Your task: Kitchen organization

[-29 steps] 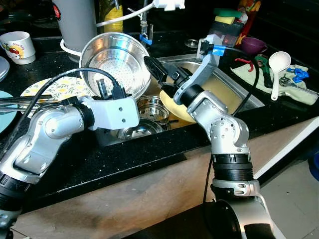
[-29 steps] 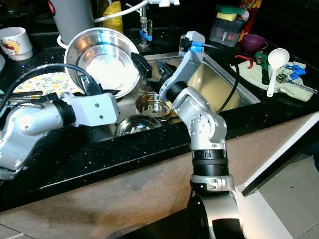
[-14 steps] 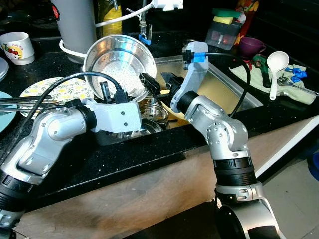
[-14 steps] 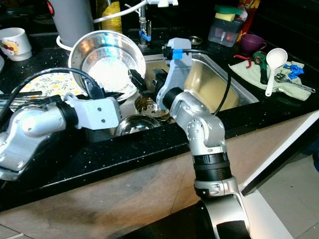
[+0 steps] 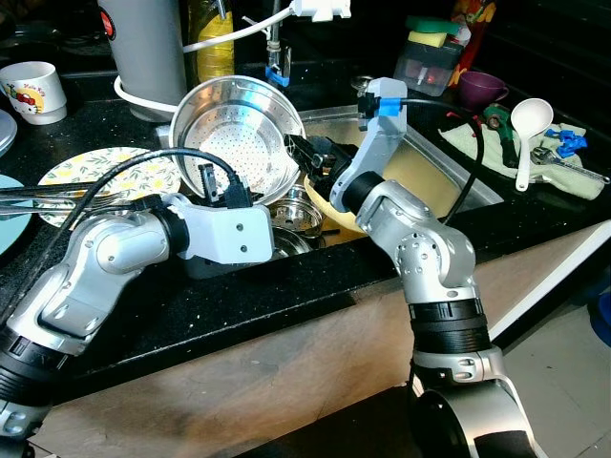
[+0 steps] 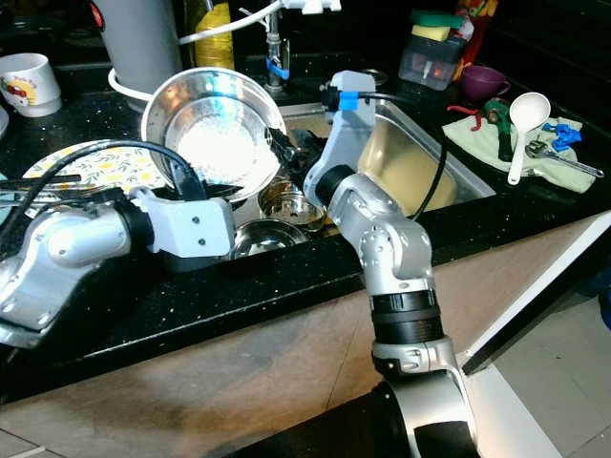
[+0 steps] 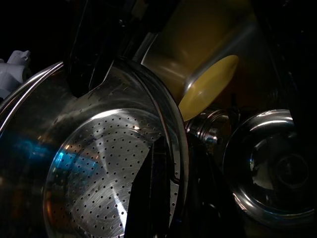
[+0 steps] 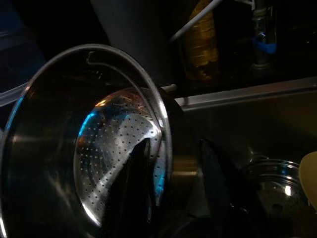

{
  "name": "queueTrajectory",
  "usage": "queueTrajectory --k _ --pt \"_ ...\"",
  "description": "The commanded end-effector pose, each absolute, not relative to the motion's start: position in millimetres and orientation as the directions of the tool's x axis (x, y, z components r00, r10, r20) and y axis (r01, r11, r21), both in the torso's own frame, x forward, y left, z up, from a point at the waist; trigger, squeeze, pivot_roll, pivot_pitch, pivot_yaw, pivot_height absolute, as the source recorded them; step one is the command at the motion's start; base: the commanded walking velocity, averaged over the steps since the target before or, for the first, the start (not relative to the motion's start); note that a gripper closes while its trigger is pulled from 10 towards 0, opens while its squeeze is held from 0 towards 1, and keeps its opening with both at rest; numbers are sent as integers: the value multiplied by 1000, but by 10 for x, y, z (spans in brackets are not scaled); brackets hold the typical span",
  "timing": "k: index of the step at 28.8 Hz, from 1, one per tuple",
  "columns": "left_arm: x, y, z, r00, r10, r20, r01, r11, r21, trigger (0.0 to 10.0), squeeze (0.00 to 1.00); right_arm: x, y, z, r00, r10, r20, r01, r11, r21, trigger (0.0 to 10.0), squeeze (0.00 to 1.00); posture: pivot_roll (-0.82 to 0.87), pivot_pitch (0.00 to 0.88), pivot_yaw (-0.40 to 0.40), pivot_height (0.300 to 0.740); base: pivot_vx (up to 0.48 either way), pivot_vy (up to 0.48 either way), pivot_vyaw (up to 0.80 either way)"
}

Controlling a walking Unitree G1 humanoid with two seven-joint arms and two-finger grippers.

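A perforated steel colander (image 5: pixel 239 134) is held tilted on its side over the left end of the sink (image 5: pixel 449 167). My left gripper (image 7: pixel 176 173) is shut on its lower rim, one finger (image 7: pixel 151 193) inside the bowl. My right gripper (image 5: pixel 304 153) reaches in from the sink side. It is open and astride the right rim, one finger (image 8: pixel 138 183) inside the bowl and the other outside. Below in the sink lie steel bowls (image 5: pixel 296 215) and a yellow plate (image 7: pixel 208 84).
A mug (image 5: pixel 33 91), a floral plate (image 5: pixel 105 172) and a grey appliance (image 5: pixel 148 48) stand on the black counter at left. The tap (image 5: pixel 277 48) rises behind the sink. At right are a sponge holder (image 5: pixel 430 57), a purple cup (image 5: pixel 482 88) and a white ladle (image 5: pixel 530 119) on a green cloth.
The colander has moved right, toward the sink, in my left gripper. My right gripper has dropped from above the rim and come in to straddle it.
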State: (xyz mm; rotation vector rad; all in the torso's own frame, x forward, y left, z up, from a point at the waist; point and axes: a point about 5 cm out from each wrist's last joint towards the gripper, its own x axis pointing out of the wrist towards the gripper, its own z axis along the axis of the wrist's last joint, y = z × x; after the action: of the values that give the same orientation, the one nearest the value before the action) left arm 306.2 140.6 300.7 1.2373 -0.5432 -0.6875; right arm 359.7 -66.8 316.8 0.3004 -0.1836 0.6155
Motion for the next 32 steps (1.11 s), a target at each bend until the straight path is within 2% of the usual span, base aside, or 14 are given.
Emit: queueTrajectory --k 1,11,12,13,14,15,22,25,27,28,32 --pt "3015 1372 3038 652 -758 23 152 161 975 0 0 3659 -812 3103 849 475 232 -524 815 248 0 0 7 163 -48 740 0 0 0" --pt "3040 1377 3033 648 -761 25 158 166 973 0 0 3667 -826 3111 847 474 241 -526 811 256 0 0 8 164 -45 740 0 0 0" --pt "3044 1381 3050 641 -764 71 162 226 961 0 8 3669 -832 3119 848 469 247 -524 811 260 0 0 8 165 -45 740 0 0 0" --pt "3045 1382 3054 639 -765 85 163 242 956 0 8 3669 -834 3121 848 468 248 -524 811 262 0 0 8 165 -45 740 0 0 0" --pt "3046 1377 3067 633 -768 96 187 271 944 7216 1000 3670 -836 3124 849 466 249 -523 811 263 0 0 6 165 -44 740 0 0 0" --pt "3041 1364 3087 623 -776 102 207 290 934 10000 1000 3671 -840 3126 849 465 250 -522 811 264 0 0 6 164 -44 740 0 0 0" --pt "3036 1336 3179 606 -780 154 204 339 918 10000 1000 3679 -856 3130 854 456 251 -514 815 268 0 0 3 164 -44 740 0 0 0" --pt "3031 1327 3179 601 -787 138 208 321 924 10000 1000 3684 -868 3127 857 450 250 -508 818 269 0 0 5 164 -45 740 0 0 0" --pt "2965 1268 3092 552 -832 55 252 230 940 10000 0 3691 -875 3119 861 445 246 -502 823 267 0 0 7 162 -43 740 0 0 0" --pt "2928 1238 3047 524 -851 20 273 190 943 10000 0 3694 -877 3115 863 443 244 -499 825 266 0 0 7 162 -43 740 0 0 0" --pt "2857 1168 3042 476 -879 1 250 136 959 10000 0 3704 -885 3100 869 435 234 -487 835 255 0 0 7 161 -42 740 0 0 0"
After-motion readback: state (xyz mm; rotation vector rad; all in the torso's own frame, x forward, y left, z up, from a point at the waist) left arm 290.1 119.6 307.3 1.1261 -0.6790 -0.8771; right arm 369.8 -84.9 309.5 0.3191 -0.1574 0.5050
